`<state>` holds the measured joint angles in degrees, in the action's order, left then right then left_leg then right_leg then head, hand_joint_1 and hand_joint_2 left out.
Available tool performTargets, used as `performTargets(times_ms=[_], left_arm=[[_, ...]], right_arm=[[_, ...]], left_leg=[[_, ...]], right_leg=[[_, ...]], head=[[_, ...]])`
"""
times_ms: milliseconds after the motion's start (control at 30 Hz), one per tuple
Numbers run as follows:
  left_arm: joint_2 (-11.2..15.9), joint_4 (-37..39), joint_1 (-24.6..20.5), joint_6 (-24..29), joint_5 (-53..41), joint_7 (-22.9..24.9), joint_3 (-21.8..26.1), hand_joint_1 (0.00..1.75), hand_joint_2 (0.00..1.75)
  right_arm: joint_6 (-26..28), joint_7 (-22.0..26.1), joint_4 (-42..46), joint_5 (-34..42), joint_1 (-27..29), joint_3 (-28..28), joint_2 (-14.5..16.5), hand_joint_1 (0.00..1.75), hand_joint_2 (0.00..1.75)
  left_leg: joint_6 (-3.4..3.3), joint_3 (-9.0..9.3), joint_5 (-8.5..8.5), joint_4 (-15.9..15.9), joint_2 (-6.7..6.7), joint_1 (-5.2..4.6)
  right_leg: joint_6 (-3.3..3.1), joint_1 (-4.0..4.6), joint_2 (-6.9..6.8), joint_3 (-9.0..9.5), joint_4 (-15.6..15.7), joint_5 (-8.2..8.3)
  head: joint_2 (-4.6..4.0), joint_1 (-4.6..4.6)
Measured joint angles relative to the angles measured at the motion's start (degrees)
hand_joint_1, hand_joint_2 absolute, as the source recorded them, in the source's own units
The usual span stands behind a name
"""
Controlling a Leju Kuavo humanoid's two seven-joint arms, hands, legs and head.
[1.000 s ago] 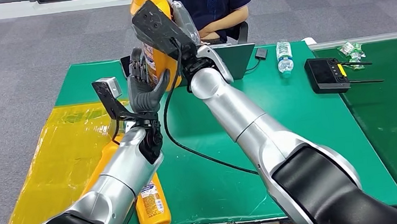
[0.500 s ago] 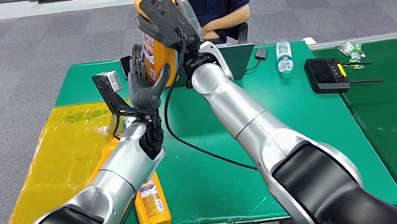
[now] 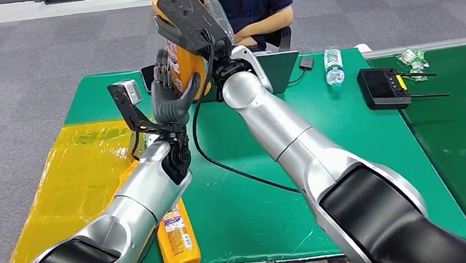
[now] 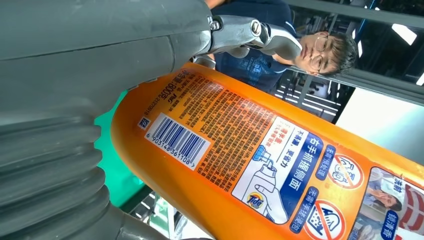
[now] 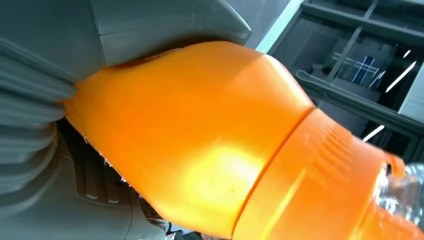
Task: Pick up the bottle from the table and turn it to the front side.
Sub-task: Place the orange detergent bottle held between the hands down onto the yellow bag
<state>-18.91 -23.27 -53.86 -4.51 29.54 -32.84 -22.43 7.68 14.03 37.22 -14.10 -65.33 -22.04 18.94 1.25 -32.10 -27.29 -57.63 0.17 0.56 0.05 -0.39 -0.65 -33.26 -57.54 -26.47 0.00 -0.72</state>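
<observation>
Bottle [image 5: 200,150]: glossy orange plastic, smooth body, ribbed cap, printed glossy label with barcode. Right robot hand [image 5: 75,75]: matt grey plastic with a ribbed cover; left robot hand [image 3: 170,102] dark matt plastic. Arm shells [image 3: 281,133]: brushed silver metal, satin. Bench [image 3: 346,147]: matt green mat; yellow sheet [image 3: 75,171] is shiny translucent film. Floor [image 3: 20,54]: grey carpet tiles.
</observation>
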Motion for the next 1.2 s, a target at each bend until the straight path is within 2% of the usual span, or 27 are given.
performTargets(times_ms=[100, 233, 367, 667, 1067, 1200], left_arm=[[0.43, 0.38, 0.24, -1.01, -0.69, -0.48, 0.45, 0.0, 1.75], [1.2, 0.63, 1.15, -2.36, -2.35, -0.82, 1.14, 0.0, 1.75], [1.62, 0.85, 1.73, -2.81, -3.18, -0.92, 1.33, 0.0, 1.75], [2.47, 1.07, 2.28, -2.92, -4.67, -1.73, 2.22, 0.0, 1.75], [2.7, 1.07, 2.67, -3.29, -6.73, -1.96, 3.93, 0.0, 1.75], [2.7, 1.07, 2.7, -3.33, -6.99, -2.09, 4.11, 1.75, 1.75]], right_arm=[[0.76, -0.31, 0.12, 5.26, -0.25, -3.03, 0.03, 1.75, 1.75], [3.34, -1.07, 1.01, 13.25, -0.34, -10.26, 0.27, 1.75, 1.75], [4.26, -1.08, 1.83, 16.36, -0.32, -16.07, 0.74, 1.75, 1.75], [5.44, -0.6, 1.94, 20.89, -0.66, -23.05, 0.82, 1.75, 1.75], [7.1, -0.76, 1.81, 26.39, -1.95, -28.39, 0.78, 1.75, 1.75], [7.23, -0.74, 1.7, 27.38, -2.33, -29.51, 0.77, 1.75, 1.75]], left_leg=[[0.0, 0.0, 0.0, 0.0, 0.02, 0.0], [0.03, 0.0, 0.02, 0.01, 0.04, 0.0], [0.04, -0.03, 0.03, 0.01, 0.03, 0.01], [0.05, -0.06, 0.03, 0.0, 0.01, 0.0], [0.05, -0.06, 0.03, 0.0, 0.01, 0.0], [0.05, -0.06, 0.03, 0.0, 0.01, 0.0]], right_leg=[[0.0, 0.0, 0.03, -0.01, -0.01, 0.0], [-0.01, 0.03, 0.04, -0.03, -0.02, -0.01], [-0.02, 0.06, 0.01, -0.05, -0.02, -0.01], [-0.02, 0.04, -0.02, -0.05, -0.02, 0.0], [-0.03, 0.06, -0.01, -0.07, -0.02, 0.0], [-0.04, 0.06, -0.01, -0.07, -0.02, 0.01]], head=[[0.0, 0.0], [0.0, 0.0], [0.0, -0.02], [0.0, -0.02], [0.0, -0.02], [0.0, -0.02]])
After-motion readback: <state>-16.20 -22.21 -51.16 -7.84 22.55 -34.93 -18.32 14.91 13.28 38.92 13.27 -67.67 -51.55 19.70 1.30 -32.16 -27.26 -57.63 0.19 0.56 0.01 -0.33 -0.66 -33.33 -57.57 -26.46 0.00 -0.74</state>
